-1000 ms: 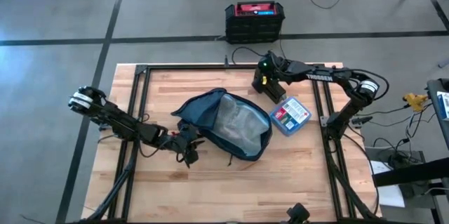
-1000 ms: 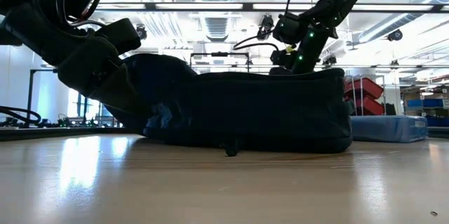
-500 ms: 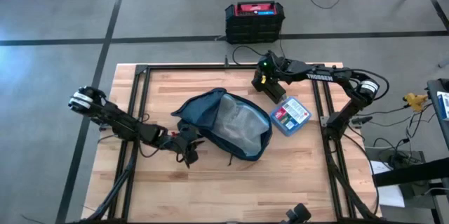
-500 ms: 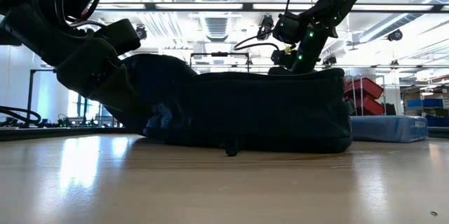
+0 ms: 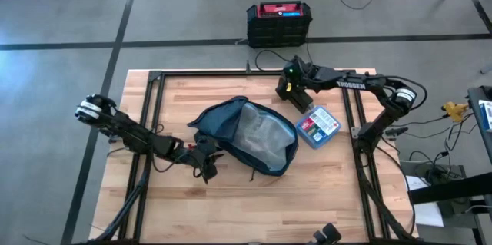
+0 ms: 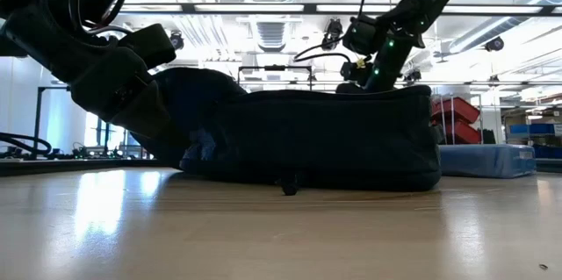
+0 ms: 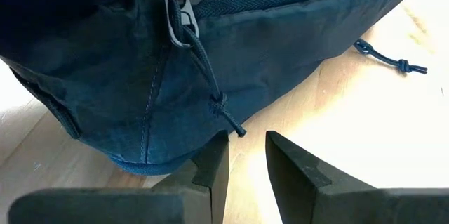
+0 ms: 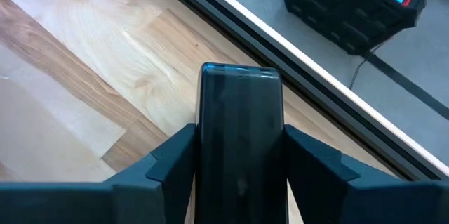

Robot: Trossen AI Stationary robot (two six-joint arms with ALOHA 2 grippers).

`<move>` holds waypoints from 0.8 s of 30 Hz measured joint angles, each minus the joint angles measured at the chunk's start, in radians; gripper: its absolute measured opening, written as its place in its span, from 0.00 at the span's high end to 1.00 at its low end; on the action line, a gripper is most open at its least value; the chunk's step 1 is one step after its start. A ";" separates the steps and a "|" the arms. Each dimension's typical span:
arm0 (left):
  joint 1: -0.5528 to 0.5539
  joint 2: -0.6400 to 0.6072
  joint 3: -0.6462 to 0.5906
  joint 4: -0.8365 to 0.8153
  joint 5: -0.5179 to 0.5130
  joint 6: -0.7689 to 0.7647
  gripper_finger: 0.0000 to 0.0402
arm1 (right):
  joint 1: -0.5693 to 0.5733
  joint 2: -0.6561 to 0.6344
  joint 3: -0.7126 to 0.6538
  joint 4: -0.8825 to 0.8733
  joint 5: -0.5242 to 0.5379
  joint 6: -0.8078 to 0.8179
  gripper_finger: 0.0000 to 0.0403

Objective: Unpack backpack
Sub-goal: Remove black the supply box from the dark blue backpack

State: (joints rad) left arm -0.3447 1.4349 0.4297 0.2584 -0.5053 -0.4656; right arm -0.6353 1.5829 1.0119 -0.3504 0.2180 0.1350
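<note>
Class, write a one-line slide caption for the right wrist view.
Right gripper clamps a dark, flat rectangular slab above the pale wooden table.

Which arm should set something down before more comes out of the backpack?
Right: its gripper is shut on a dark rectangular object over bare table. The left gripper is open beside the backpack.

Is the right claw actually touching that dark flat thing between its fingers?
Touching. In the right wrist view, the right gripper has a finger pressed against each side of the dark flat object, with no gap showing, above the table.
</note>
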 joint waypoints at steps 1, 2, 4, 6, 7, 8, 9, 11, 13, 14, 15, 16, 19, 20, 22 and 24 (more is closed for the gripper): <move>0.000 0.000 0.000 0.000 0.000 0.000 0.80 | 0.000 0.000 -0.003 0.003 0.000 0.001 0.54; 0.000 0.000 0.000 0.000 0.000 0.000 0.80 | 0.000 0.000 -0.005 0.004 0.000 0.002 0.54; 0.000 0.000 0.000 0.000 0.000 0.000 0.80 | 0.000 0.002 -0.007 0.006 0.000 0.003 0.55; 0.000 0.000 0.000 0.000 0.000 0.000 0.80 | 0.000 0.011 -0.007 0.006 -0.001 0.003 0.58; 0.000 0.000 0.000 0.000 0.000 0.000 0.80 | 0.000 0.016 -0.008 0.006 -0.001 0.003 0.59; 0.000 0.000 0.000 0.000 0.000 0.000 0.80 | 0.000 0.021 -0.008 0.006 -0.001 0.003 0.60; 0.000 0.000 0.000 0.000 0.000 0.000 0.80 | 0.000 0.027 -0.008 0.005 0.002 0.003 0.61; 0.000 0.000 0.000 0.000 0.001 0.000 0.80 | 0.000 0.032 -0.008 0.006 -0.001 0.001 0.61; 0.000 0.000 0.000 -0.001 0.010 -0.002 0.80 | 0.000 0.032 -0.009 0.009 -0.003 -0.001 0.58; 0.000 0.000 0.000 -0.001 0.011 -0.002 0.80 | 0.000 0.028 -0.009 0.008 -0.004 -0.002 0.56; 0.000 0.000 0.000 -0.001 0.013 -0.003 0.80 | 0.000 0.024 -0.009 0.008 -0.004 -0.005 0.54; 0.000 0.000 0.000 -0.002 0.015 -0.003 0.80 | 0.000 0.019 -0.010 0.007 -0.005 -0.009 0.52; 0.000 0.000 0.000 -0.002 0.018 -0.004 0.80 | 0.000 0.023 -0.020 -0.036 -0.020 -0.023 0.47; 0.000 0.000 0.000 -0.003 0.018 -0.007 0.80 | 0.000 0.024 -0.020 -0.037 -0.018 -0.024 0.46; 0.000 0.000 0.000 -0.008 0.018 -0.014 0.80 | 0.000 0.018 -0.012 -0.002 -0.015 -0.024 0.44; 0.000 0.000 0.000 -0.009 0.019 -0.015 0.80 | 0.000 0.017 -0.012 -0.006 -0.013 -0.024 0.42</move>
State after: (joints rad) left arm -0.3447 1.4349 0.4294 0.2497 -0.4866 -0.4805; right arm -0.6353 1.6001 1.0004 -0.3561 0.2047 0.1112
